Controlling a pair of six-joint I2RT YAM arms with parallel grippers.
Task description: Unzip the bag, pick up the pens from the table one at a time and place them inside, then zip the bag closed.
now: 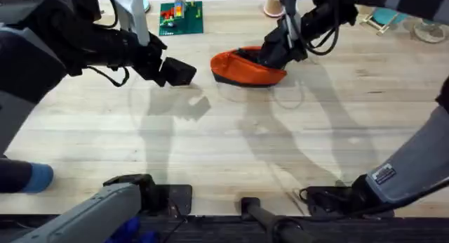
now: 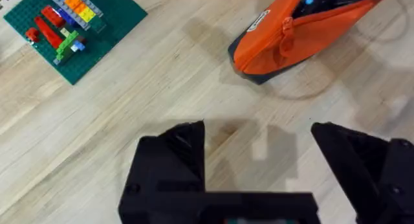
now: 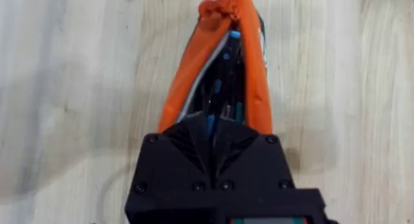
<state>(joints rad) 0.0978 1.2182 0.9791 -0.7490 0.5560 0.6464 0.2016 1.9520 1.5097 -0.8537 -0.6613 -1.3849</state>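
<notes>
While the overhead hides the bag's (image 1: 247,69) mouth behind the right gripper (image 1: 273,57), its wrist view shows pens (image 3: 223,88) inside, fingers pressed together there; left gripper (image 2: 259,153) spread.

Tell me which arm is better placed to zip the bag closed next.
Probably the right: its gripper is already at the open bag, over its mouth. The left gripper hangs open beside it, apart.
</notes>
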